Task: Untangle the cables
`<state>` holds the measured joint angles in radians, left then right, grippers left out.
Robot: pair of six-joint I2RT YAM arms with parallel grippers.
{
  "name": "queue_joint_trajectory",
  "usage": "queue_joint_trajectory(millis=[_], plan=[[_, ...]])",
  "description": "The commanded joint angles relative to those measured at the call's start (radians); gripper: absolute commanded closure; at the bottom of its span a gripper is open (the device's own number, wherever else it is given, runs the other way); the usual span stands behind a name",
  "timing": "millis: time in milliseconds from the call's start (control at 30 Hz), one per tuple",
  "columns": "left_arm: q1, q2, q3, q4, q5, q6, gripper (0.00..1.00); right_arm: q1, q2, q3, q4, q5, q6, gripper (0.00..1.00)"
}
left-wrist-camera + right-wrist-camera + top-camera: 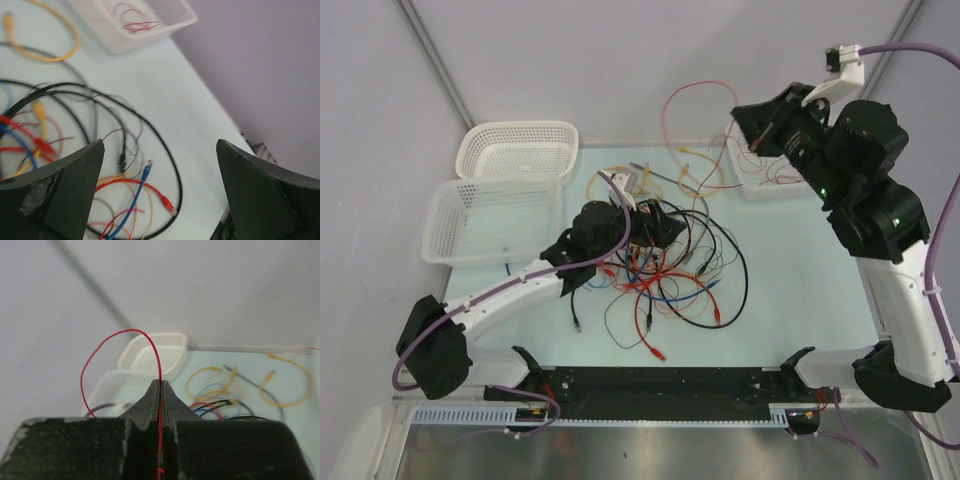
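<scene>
A tangle of thin red, black, blue and orange-yellow cables [665, 265] lies at the table's middle. My left gripper [645, 225] hangs over its left part, open and empty; in the left wrist view [160, 165] a blue plug [146, 172] and a red plug [166, 202] lie below the wide-apart jaws. My right gripper [752, 145] is raised at the far right, shut on a thin red wire [695, 100] that loops up and to the left. In the right wrist view [160, 385] the red wire [120, 335] runs between the shut jaws.
Two white mesh baskets stand at the far left [515, 150] [492, 220]. A white tray [770, 185] with red wires sits at the far right, below the right gripper. Yellow cables [700, 175] lie near the back. A black rail [660, 385] runs along the near edge.
</scene>
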<state>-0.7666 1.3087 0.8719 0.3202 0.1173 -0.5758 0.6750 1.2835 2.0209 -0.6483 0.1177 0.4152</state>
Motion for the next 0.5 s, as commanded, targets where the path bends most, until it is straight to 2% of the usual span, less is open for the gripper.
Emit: queue_joint_trajectory(millis=[0,67,167,233,300,467], plan=[[0.006,-0.087,0.047,-0.461,-0.272,0.013,0.0,-0.231,0.037,-0.057,0.042,0.037,0.042,1.0],[0.044,-0.185,-0.014,-0.513,-0.309,-0.005,0.0,-0.248,0.077,-0.03,0.062,0.126,0.021,1.0],[0.11,-0.3,-0.103,-0.561,-0.297,-0.03,0.01,-0.362,0.112,-0.06,0.23,0.071,0.091,1.0],[0.134,-0.409,-0.143,-0.581,-0.3,-0.019,0.01,-0.422,0.17,-0.031,0.257,0.06,0.132,1.0],[0.138,-0.498,-0.155,-0.605,-0.323,-0.006,0.0,-0.454,0.227,0.065,0.256,0.04,0.152,1.0],[0.138,-0.609,-0.198,-0.629,-0.337,0.01,0.01,-0.529,0.401,0.278,0.243,0.025,0.162,1.0]])
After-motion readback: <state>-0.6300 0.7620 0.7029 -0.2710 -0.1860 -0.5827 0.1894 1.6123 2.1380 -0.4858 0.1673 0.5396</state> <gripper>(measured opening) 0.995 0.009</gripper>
